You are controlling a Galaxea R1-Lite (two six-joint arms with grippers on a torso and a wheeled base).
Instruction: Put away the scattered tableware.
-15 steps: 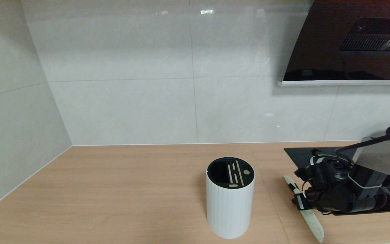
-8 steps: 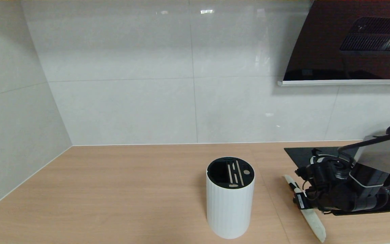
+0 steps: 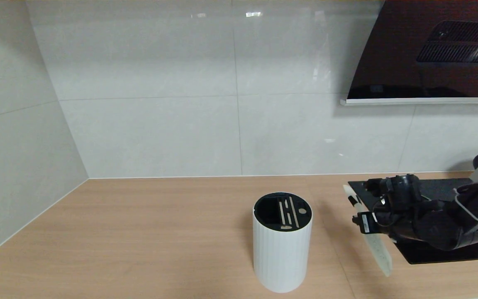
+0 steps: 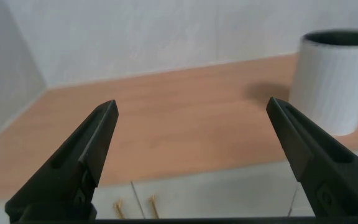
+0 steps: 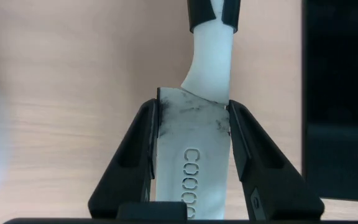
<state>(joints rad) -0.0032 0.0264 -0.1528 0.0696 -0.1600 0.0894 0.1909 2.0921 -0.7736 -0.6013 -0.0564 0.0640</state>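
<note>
A white knife (image 3: 379, 251) with a black band near its handle end hangs tilted above the wooden counter (image 3: 160, 232), at the cooktop's left edge. My right gripper (image 3: 369, 224) is shut on it. In the right wrist view the two fingers of the right gripper (image 5: 193, 111) clamp the flat white blade (image 5: 191, 168), and the handle runs out beyond them. A white ribbed cylinder holder (image 3: 281, 245) with a black slotted top stands on the counter to the knife's left. My left gripper (image 4: 191, 109) is open and holds nothing; the holder (image 4: 334, 81) stands beyond it.
A black glass cooktop (image 3: 434, 189) lies on the counter's right side, under my right arm. A dark range hood (image 3: 430, 54) juts from the tiled wall above it. The counter's left half is bare wood up to the corner walls.
My right gripper has lifted the knife off the counter and carried it up and toward the wall. The holder has not moved.
</note>
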